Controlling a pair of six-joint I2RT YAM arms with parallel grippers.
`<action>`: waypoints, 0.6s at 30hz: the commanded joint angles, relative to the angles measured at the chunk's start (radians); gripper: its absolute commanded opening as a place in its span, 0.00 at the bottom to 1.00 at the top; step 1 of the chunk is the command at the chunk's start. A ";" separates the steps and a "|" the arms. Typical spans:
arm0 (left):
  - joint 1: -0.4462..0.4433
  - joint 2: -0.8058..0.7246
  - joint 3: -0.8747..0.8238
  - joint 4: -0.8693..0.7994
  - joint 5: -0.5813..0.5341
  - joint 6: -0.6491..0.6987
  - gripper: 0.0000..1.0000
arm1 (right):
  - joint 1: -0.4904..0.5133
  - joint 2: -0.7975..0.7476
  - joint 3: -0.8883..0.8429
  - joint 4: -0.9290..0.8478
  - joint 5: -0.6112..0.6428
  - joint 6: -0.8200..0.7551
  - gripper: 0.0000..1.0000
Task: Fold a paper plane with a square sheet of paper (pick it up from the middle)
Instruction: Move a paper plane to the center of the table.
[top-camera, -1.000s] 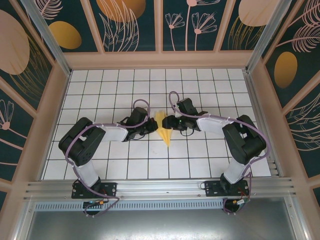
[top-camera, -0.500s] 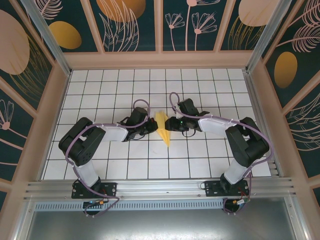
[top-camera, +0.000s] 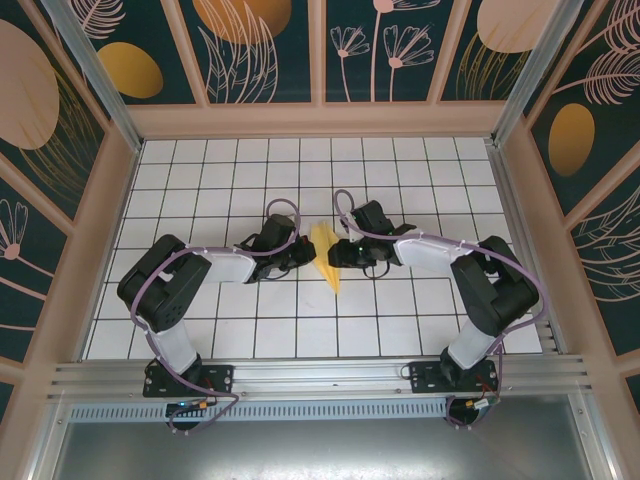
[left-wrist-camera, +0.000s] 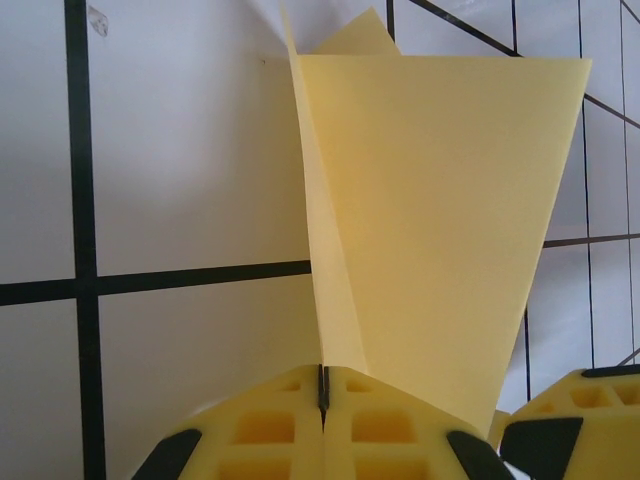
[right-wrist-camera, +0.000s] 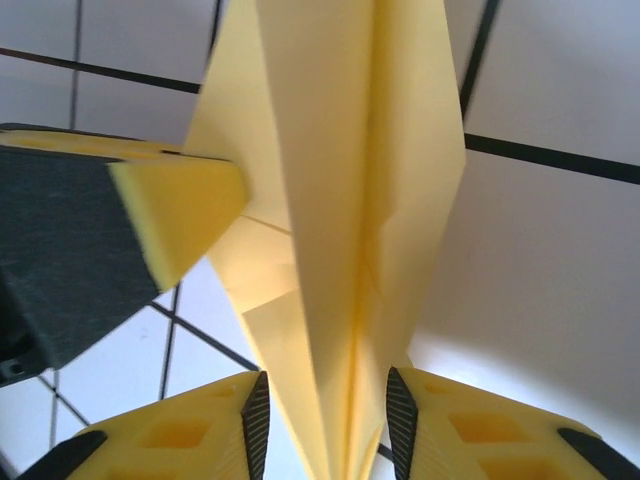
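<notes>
The paper plane, a pale-yellow dart with its point toward the arms, sits mid-table between both grippers. My left gripper is shut on it from the left. In the left wrist view its jaws pinch the upright centre fold, and a wing of the paper plane spreads to the right. My right gripper faces it from the right. In the right wrist view the folded paper plane runs down between the parted fingers of the right gripper. A sliver of floor shows beside the left pad.
White tiled floor with black grid lines lies all around the plane. Patterned walls and an aluminium frame close in the table. The left gripper's fingertip sits close at the left of the plane in the right wrist view.
The right gripper's jaws have narrowed around the plane and its wrist has shifted slightly. The left arm and its grip have not moved.
</notes>
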 joint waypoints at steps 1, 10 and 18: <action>0.009 0.012 -0.001 -0.005 -0.004 0.003 0.00 | 0.003 -0.033 -0.013 -0.052 0.063 0.009 0.41; 0.010 0.010 -0.003 -0.004 -0.001 0.002 0.00 | 0.016 -0.016 -0.020 -0.001 -0.040 0.004 0.37; 0.010 0.010 -0.004 -0.001 0.001 0.003 0.00 | 0.021 -0.017 -0.019 0.013 -0.078 -0.007 0.33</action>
